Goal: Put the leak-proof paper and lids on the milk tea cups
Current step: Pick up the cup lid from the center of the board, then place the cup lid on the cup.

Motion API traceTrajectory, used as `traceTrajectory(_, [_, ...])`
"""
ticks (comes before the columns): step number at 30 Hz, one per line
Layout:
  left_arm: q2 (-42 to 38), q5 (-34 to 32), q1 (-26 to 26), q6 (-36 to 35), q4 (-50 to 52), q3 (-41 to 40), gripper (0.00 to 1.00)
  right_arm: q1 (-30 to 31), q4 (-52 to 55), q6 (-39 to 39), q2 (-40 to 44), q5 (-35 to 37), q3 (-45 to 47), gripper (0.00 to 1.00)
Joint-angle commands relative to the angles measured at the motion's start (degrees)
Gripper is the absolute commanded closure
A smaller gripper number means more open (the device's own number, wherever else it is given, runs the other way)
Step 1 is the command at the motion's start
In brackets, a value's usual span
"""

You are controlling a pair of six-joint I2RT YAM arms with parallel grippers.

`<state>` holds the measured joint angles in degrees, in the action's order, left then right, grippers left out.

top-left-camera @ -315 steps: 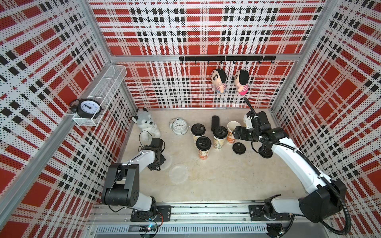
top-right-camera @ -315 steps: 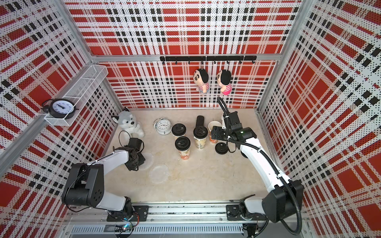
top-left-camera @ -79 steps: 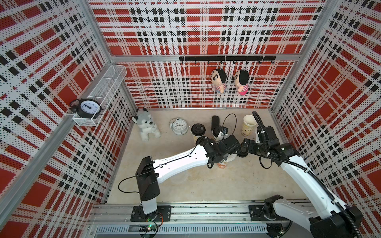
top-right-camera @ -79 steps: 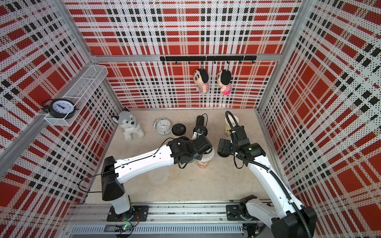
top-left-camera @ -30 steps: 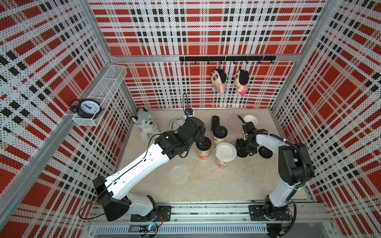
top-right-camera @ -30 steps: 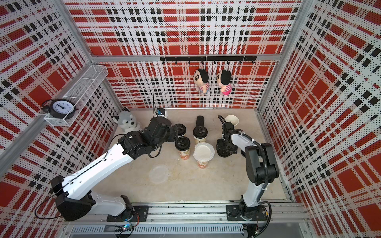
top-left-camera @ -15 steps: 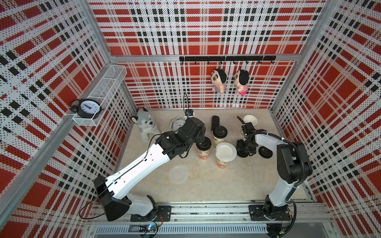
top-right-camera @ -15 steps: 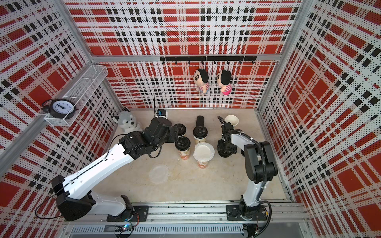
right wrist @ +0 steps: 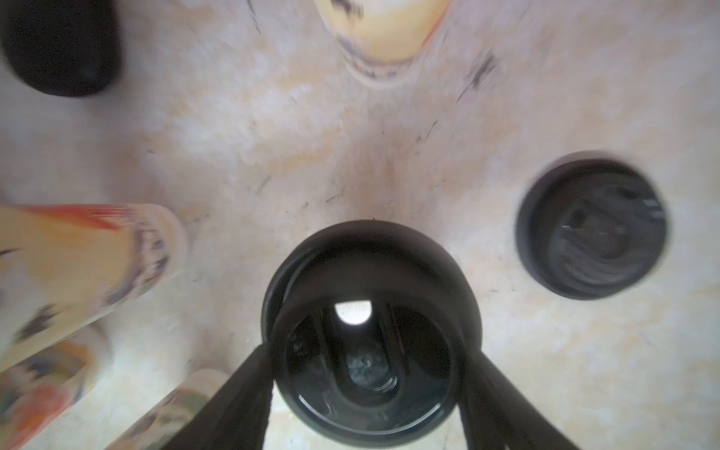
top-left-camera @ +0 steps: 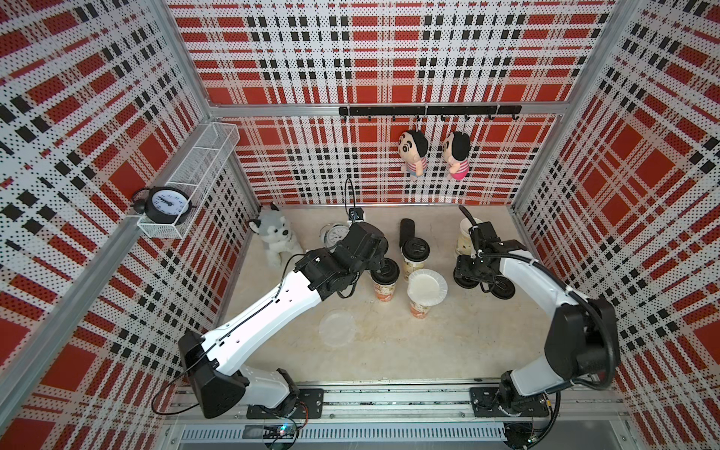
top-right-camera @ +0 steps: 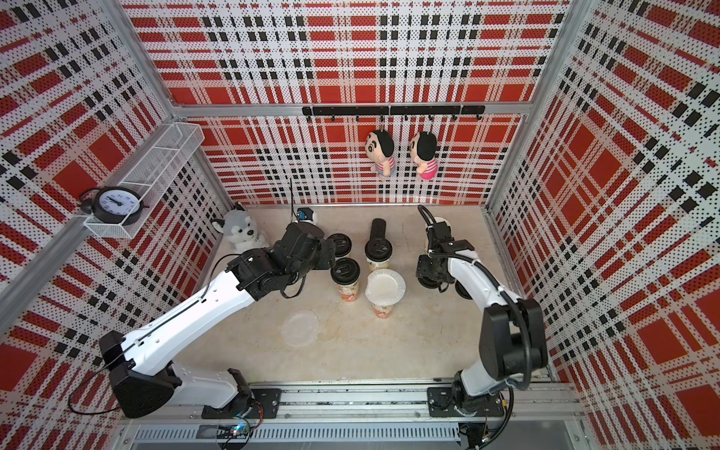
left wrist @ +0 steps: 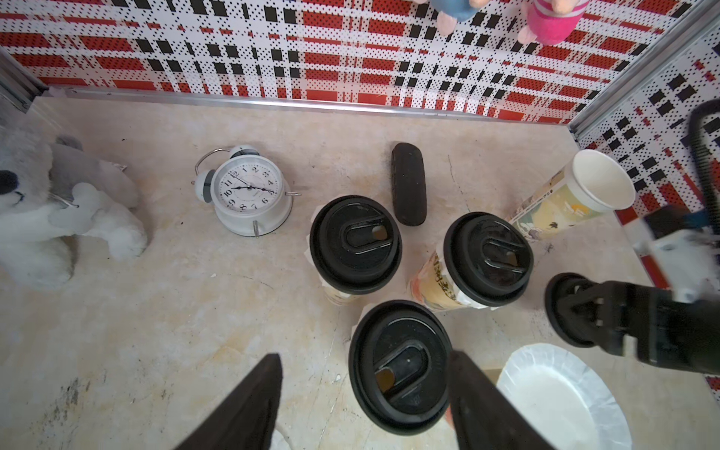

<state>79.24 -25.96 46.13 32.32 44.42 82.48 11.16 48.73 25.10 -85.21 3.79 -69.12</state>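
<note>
Three milk tea cups (left wrist: 355,243) (left wrist: 487,257) (left wrist: 399,366) stand capped with black lids. A fourth cup (top-left-camera: 420,307) carries a sheet of leak-proof paper (top-left-camera: 427,287) on its mouth. A fifth cup (top-left-camera: 465,233) stands uncovered at the back right. A loose sheet of leak-proof paper (top-left-camera: 337,327) lies flat on the table. My left gripper (left wrist: 364,355) is open above the nearest lidded cup, holding nothing. My right gripper (right wrist: 366,346) is low over the table with its fingers against both sides of a black lid (right wrist: 370,331).
Another black lid (right wrist: 592,226) lies on the table beside the right gripper. A black cylinder (top-left-camera: 406,230), a white alarm clock (left wrist: 245,191) and a husky plush (top-left-camera: 274,237) stand along the back. Two dolls hang on the rear wall.
The left arm set a sheet on the front cup and pulled back to the lidded cups, where it now holds still. The right gripper's fingers have narrowed onto the black lid.
</note>
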Motion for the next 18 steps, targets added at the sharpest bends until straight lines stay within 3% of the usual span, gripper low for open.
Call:
traceTrajectory(1, [-0.9,1.9,-1.1,-1.3,-2.7,-1.1,0.30,1.1,7.9,-2.7,6.5,2.5,-5.3,0.28])
traceTrajectory(9, [-1.9,3.5,-2.7,-1.9,-4.9,-3.3,0.31,15.3,22.2,-3.6,6.2,6.2,-20.9,0.28])
traceTrajectory(18, [-2.7,4.1,-3.2,-2.1,-5.0,-4.0,0.31,27.5,28.7,-3.7,0.8,5.5,-26.2,0.28])
